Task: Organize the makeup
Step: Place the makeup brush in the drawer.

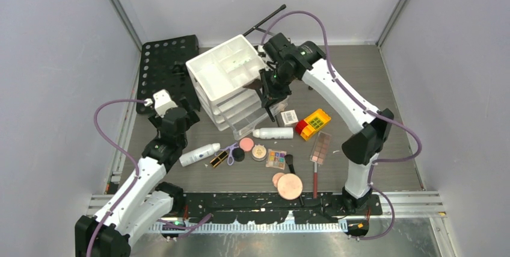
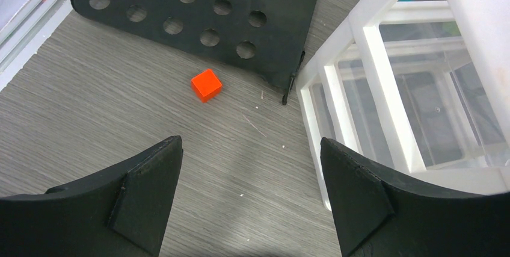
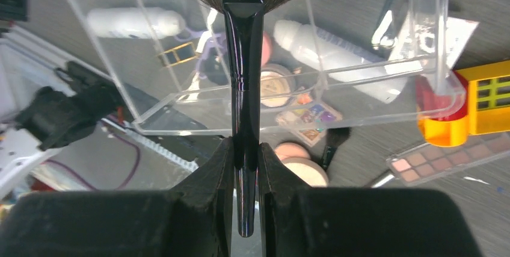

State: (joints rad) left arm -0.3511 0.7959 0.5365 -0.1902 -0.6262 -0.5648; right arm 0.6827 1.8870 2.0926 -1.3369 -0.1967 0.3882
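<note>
Pinching slim glossy black fan brush [image 3: 243, 58] low on handle, right gripper [image 3: 245, 148] clenched; prob. light, slick, stiff; left gripper [image 2: 251, 148] spread, empty.

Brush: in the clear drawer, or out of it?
Out. The right gripper is shut on the brush, holding it by its handle over the clear drawer.

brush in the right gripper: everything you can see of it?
The brush is a makeup brush: slim glossy black handle, flared black ferrule, dark brown bristles fanning wide, tips cut off at the wrist view's top edge. The right gripper is shut on the lower handle; its tapered end pokes past the fingers. It hangs clear of the table, over the pulled-out clear drawer of the white organizer. Whether the bristles touch anything cannot be told.
</note>
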